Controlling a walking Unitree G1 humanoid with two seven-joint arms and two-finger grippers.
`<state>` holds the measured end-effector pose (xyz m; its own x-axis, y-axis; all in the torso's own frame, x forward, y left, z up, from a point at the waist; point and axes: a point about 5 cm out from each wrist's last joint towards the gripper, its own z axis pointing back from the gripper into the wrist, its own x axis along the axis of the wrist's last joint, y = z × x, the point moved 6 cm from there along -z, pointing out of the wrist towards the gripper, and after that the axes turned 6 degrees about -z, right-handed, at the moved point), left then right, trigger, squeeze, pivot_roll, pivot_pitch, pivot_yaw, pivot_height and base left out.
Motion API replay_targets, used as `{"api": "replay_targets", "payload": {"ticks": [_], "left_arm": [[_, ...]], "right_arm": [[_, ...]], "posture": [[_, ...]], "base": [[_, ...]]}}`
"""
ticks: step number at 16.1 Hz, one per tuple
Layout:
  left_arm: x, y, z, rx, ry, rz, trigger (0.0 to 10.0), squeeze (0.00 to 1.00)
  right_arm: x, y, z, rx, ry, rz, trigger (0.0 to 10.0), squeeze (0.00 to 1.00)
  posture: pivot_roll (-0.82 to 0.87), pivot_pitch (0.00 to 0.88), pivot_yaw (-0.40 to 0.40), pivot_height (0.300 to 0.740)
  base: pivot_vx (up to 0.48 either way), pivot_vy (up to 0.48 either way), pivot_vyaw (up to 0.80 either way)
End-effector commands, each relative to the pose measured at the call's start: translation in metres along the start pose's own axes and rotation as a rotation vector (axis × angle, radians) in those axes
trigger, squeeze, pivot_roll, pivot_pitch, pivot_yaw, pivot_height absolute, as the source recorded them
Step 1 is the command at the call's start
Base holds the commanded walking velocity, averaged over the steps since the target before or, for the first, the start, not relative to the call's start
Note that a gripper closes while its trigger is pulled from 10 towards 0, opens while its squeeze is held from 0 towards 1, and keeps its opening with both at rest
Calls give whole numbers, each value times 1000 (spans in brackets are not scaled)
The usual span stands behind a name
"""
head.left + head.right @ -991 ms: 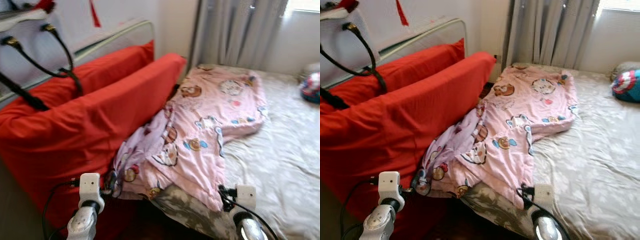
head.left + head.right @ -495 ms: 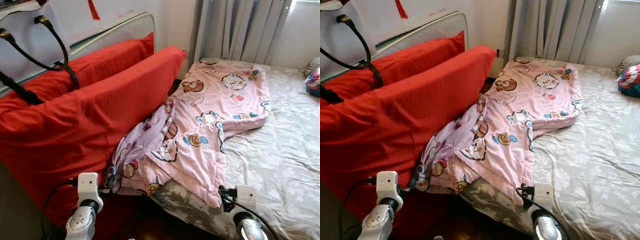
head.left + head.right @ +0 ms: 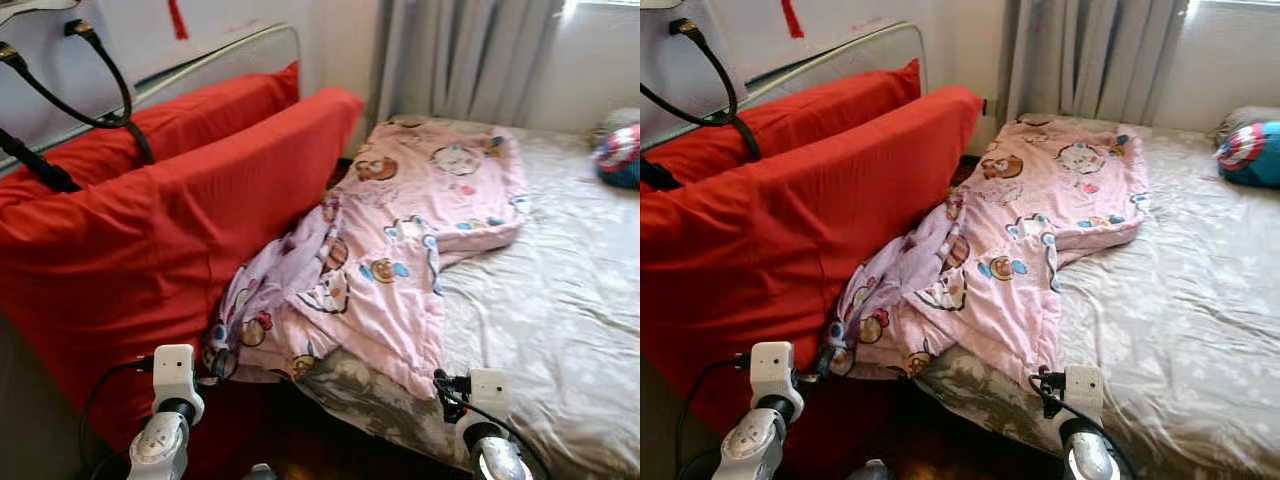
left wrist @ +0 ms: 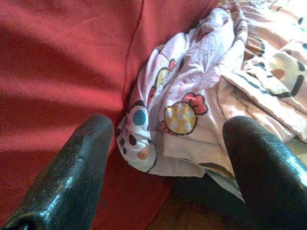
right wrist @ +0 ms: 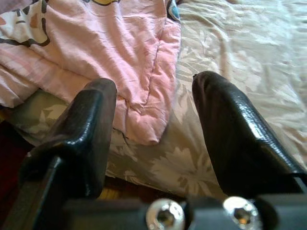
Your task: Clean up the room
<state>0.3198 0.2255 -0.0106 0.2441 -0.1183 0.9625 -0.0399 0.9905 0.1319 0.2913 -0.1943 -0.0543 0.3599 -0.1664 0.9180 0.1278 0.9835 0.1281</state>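
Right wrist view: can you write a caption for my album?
The open right gripper hovers over the corner of a pink cartoon blanket lying on a grey flowered bedsheet.

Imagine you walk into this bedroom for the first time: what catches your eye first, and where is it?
The big red cushions leaning against the headboard on the left stand out first. Next comes the crumpled pink cartoon blanket, spread over the grey floral sheet with one end bunched against the cushions.

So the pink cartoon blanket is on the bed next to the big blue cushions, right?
Not quite: the cushions are red, not blue, as the left eye view shows. The pink cartoon blanket does lie on the bed next to them.
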Motion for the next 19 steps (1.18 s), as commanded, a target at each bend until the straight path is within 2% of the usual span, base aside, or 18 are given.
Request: {"api": "replay_targets", "payload": {"ticks": [1,7,19], "left_arm": [[2,2,-1,-2,4,-13,10000,0],[1,2,-1,-9,12,-20,10000,0],[1,0,-2,-12,11,-15,10000,0]], "right_arm": [[0,2,0,4,0,-4,10000,0],[-1,2,0,-2,5,-14,10000,0],[-3,3,0,4,17,-13,10000,0]], "posture": [[-5,0,36,661],[-4,0,38,661],[-4,0,37,661]], "base": [[0,0,0],[42,0,0],[357,0,0]]}}
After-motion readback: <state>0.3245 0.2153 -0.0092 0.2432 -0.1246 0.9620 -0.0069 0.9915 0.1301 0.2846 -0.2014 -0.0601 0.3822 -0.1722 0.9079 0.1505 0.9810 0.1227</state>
